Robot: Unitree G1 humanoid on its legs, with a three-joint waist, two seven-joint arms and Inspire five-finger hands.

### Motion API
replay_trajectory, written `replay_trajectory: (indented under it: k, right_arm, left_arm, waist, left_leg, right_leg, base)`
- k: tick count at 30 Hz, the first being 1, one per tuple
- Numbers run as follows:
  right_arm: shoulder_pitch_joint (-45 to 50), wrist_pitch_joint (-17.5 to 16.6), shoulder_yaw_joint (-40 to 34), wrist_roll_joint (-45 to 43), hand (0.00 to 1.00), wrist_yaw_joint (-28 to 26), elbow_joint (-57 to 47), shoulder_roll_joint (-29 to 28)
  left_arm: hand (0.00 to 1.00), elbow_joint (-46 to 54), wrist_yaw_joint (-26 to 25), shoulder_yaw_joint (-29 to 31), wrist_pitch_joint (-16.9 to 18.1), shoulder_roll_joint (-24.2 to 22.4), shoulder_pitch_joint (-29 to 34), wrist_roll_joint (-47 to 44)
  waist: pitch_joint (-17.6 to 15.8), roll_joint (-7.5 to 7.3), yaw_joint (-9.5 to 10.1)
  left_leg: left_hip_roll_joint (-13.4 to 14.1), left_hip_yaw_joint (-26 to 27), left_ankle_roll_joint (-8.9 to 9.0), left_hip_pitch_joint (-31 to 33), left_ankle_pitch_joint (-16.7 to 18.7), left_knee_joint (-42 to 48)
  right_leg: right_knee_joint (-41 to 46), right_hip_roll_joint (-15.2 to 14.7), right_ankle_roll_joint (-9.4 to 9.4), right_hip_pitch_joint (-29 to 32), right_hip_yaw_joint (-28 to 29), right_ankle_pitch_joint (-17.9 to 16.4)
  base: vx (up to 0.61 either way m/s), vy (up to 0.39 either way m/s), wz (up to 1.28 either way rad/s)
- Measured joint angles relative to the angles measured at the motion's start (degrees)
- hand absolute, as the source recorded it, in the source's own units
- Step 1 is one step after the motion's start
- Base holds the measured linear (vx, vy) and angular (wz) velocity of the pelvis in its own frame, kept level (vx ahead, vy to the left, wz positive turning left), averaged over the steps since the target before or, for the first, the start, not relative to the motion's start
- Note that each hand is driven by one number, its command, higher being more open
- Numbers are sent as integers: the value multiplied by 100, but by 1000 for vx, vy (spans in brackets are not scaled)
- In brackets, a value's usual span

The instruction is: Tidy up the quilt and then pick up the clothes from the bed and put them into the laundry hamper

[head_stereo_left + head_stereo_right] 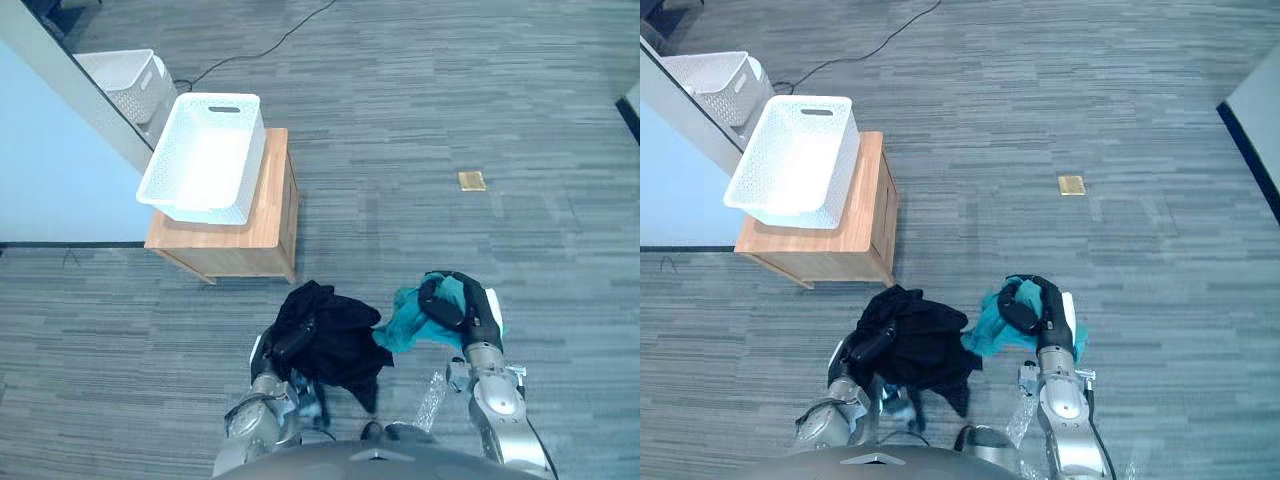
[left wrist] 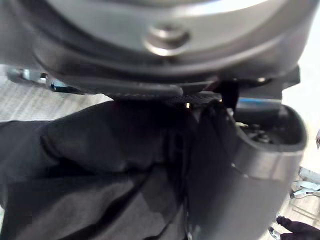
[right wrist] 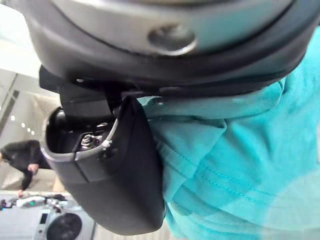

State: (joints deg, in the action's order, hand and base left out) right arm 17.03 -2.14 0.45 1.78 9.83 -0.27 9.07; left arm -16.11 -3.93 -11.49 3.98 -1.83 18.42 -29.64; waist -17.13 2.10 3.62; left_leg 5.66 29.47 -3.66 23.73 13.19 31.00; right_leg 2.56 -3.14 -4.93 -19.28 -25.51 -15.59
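Note:
My left hand point(image 1: 290, 343) is curled round a bunched black garment point(image 1: 335, 340) that hangs over it above the carpet; the black cloth point(image 2: 90, 170) lies against the palm in the left wrist view. My right hand point(image 1: 455, 305) is closed on a teal garment point(image 1: 412, 325), whose folds point(image 3: 230, 165) press against the hand in the right wrist view. A white perforated laundry hamper point(image 1: 207, 157) stands on a low wooden cabinet point(image 1: 265, 225) ahead and to the left, well apart from both hands.
A second white basket point(image 1: 130, 82) sits behind the cabinet, next to a pale blue wall panel point(image 1: 50, 170). A small brass floor plate point(image 1: 471, 180) is set in the grey carpet to the right. A person point(image 3: 20, 160) shows far off in the right wrist view.

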Motion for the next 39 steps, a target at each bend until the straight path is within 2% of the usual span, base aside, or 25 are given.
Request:
replay_trajectory:
  k: [1, 2, 3, 4, 5, 6, 8, 11, 12, 13, 15, 16, 18, 19, 20, 21, 22, 24, 25, 26, 27, 30, 33, 35, 39]
  right_arm:
    - [-68, 57, 2, 0, 0, 49, 92, -61]
    - [-133, 95, -2, -4, 0, 77, 199, -156]
    - [-317, 199, -30, -11, 0, 79, 371, -233]
    - [-492, 289, -14, -16, 0, 52, 557, -439]
    - [-465, 287, -53, -35, 0, 61, 559, -755]
    - [-229, 227, -66, -55, 0, 86, 385, -984]
    - [-265, 65, 15, -183, 0, 80, 348, -1113]
    - [-278, 19, -58, -279, 0, 99, 216, -1091]
    - [-265, 17, -111, -279, 0, 110, 173, -1084]
    - [-270, 17, -131, -279, 0, 118, 159, -1066]
    - [-287, 18, -167, -278, 0, 170, 65, -975]
    - [-310, 19, -182, -277, 0, 193, -116, -916]
    - [-296, 19, -196, -276, 0, 222, -462, -907]
    - [-235, 16, -186, -277, 0, 238, -763, -920]
    - [-172, 6, -167, -278, 0, 275, -1134, -944]
    - [-199, 0, -170, -279, 0, 293, -1217, -886]
    - [-455, 10, -107, -279, 0, 273, -1226, -653]
    - [-773, -14, 165, -274, 0, 243, -1505, -597]
    - [-784, -101, 276, -271, 0, 243, -1725, -617]
    - [-803, -249, 317, -262, 0, 244, -1942, -656]
    - [-823, -312, 307, -260, 0, 248, -2044, -660]
    - [-825, -545, 95, -217, 0, 365, -2324, -555]
    - [-817, -594, -274, -200, 0, 456, -2312, -496]
    - [-756, -589, -374, -72, 0, 460, -2310, -501]
    - [-637, -578, -570, 20, 0, 443, -2283, -569]
  left_arm:
    - [0, 59, 22, 20, -33, 17, 8, 33]
    - [0, 61, 16, 62, -75, 19, -11, 58]
    - [0, 142, -64, 198, -135, -63, -5, 75]
    - [0, 158, -84, 353, -140, -35, 38, 79]
    - [0, 244, -71, 378, -113, 59, 26, 99]
    - [0, 255, -94, 330, -138, 171, 90, 102]
    - [0, 114, -194, 366, -158, 289, 1, 119]
    - [0, 2, -258, 269, -184, 249, 9, 328]
    - [0, 17, -266, 250, -184, 259, 48, 327]
    - [0, 18, -268, 246, -187, 271, 53, 328]
    - [0, 63, -287, 293, -184, 260, 101, 322]
    - [0, 94, -315, 436, -176, 270, 117, 323]
    - [0, 152, -346, 560, -174, 278, 213, 323]
    - [0, 255, -328, 525, -181, 284, 293, 323]
    - [0, 509, -331, 500, -170, 281, 399, 326]
    - [0, 505, -344, 519, -170, 215, 340, 325]
    - [0, 512, -378, 566, -171, -49, 281, 318]
    - [0, 577, -345, 444, -132, -182, 361, 278]
    - [0, 593, -335, 395, -126, -182, 357, 266]
    - [0, 589, -339, 341, -86, -158, 342, 216]
    - [0, 587, -333, 298, -53, -151, 332, 214]
    - [0, 462, -197, 202, -14, -113, 412, 71]
    - [0, 253, -134, 70, 2, 24, 455, 56]
    - [0, 131, -112, -47, -20, 71, 502, 70]
    - [0, 52, 18, -271, -171, 153, 687, 106]
  waist:
    - [19, -102, 88]
    - [116, -241, 59]
    - [120, -243, 29]
    - [91, -225, 112]
    - [16, -184, 222]
    - [208, -499, 157]
    - [337, -815, -163]
    - [289, -365, -322]
    - [288, -131, -394]
    - [284, -52, -393]
    - [320, 82, -363]
    - [320, 79, -320]
    - [319, 42, -331]
    - [322, -20, -559]
    - [251, -263, -591]
    - [198, -251, -537]
    - [206, -77, -219]
    - [264, 24, -81]
    - [348, 16, -143]
    - [427, -25, -319]
    - [418, -62, -376]
    - [441, -25, -453]
    - [516, 62, -504]
    - [539, 103, -552]
    - [603, 81, -595]
  left_leg:
    - [-233, -27, -618, -63, -333, -153]
    - [-380, -22, -646, -152, -310, -233]
    - [-289, -183, -834, -156, -106, 5]
    - [2, -268, -1087, -131, 64, 630]
    - [251, -282, -790, -160, 287, 1337]
    - [-469, -437, -755, -865, 296, -206]
    - [-1008, -856, -712, -1384, 362, -575]
    - [-1029, -1584, -694, -2305, 367, -1232]
    - [-964, -2091, -621, -2741, 338, -1549]
    - [-902, -2246, -601, -2869, 339, -1632]
    - [-704, -2693, -341, -3101, 465, -1663]
    - [-543, -3048, -14, -3310, 655, -1652]
    - [-287, -3372, 404, -3636, 907, -1645]
    - [-106, -3513, 713, -3672, 1084, -1719]
    - [155, -3564, 1022, -3876, 1262, -1943]
    - [363, -3592, 1156, -3943, 1244, -1997]
    - [850, -3432, 1346, -3993, 1020, -1994]
    - [1423, -3391, 1168, -3893, 511, -1749]
    - [1606, -3296, 909, -3673, 212, -1711]
    - [1793, -2900, 460, -3377, -294, -1813]
    - [1808, -2566, 409, -3172, -343, -1578]
    - [1678, -361, 364, -2763, -98, -27]
    - [1467, 1058, 286, -2891, 323, 122]
    - [1377, 1320, 340, -3077, 332, -453]
    - [793, 988, 1204, -3532, 13, -2035]
  right_leg:
    - [37, -107, -98, -109, 70, -58]
    - [86, -243, -138, -91, 47, -33]
    - [593, -317, -208, 48, 165, 241]
    - [1110, -213, -48, 99, 379, 639]
    - [2156, -117, 119, 160, 486, 1231]
    - [3829, -601, 56, 633, 573, 1548]
    - [5715, -1090, 456, 1600, 896, 1105]
    - [5916, -1178, 598, 2706, 833, 583]
    - [5202, -1132, 608, 3165, 827, 185]
    - [4710, -1077, 629, 3315, 868, 127]
    - [2829, -862, 417, 3667, 1192, 302]
    - [1634, -822, 232, 3918, 1551, 696]
    - [725, -796, 220, 4058, 2160, 1195]
    - [432, -864, 213, 4031, 2495, 1411]
    - [542, -838, 260, 4006, 2816, 2286]
    - [925, -757, -205, 4086, 2871, 2667]
    - [1621, -411, -344, 4249, 2666, 2342]
    - [2177, -192, -30, 4219, 2059, 1742]
    - [2181, -225, 77, 4171, 1722, 1555]
    - [1860, -350, 112, 3954, 1243, 1536]
    - [1637, -427, 112, 3800, 1000, 1546]
    - [510, -383, 319, 2942, 250, 1792]
    - [257, -360, 355, 2614, -322, 1817]
    - [107, -384, 370, 2413, -595, 1854]
    - [353, -632, 399, 2304, -918, 2097]
  base:
    - [617, -17, 26]
    - [654, 11, 27]
    - [663, 61, 26]
    - [662, 82, 24]
    - [586, 253, 54]
    - [320, 199, 88]
    - [518, 74, 147]
    - [639, -49, 130]
    - [636, -93, 129]
    - [762, -158, 158]
    - [578, -213, 128]
    - [679, -366, 120]
    - [783, -498, 169]
    - [819, -721, 265]
    - [616, -656, 247]
    - [548, -656, 159]
    - [365, -589, 65]
    - [345, -634, 71]
    - [245, -551, 152]
    - [207, -520, 161]
    - [120, -432, 171]
    - [39, -293, 143]
    - [14, -129, 130]
    - [1, 25, 99]
    - [16, 170, 68]
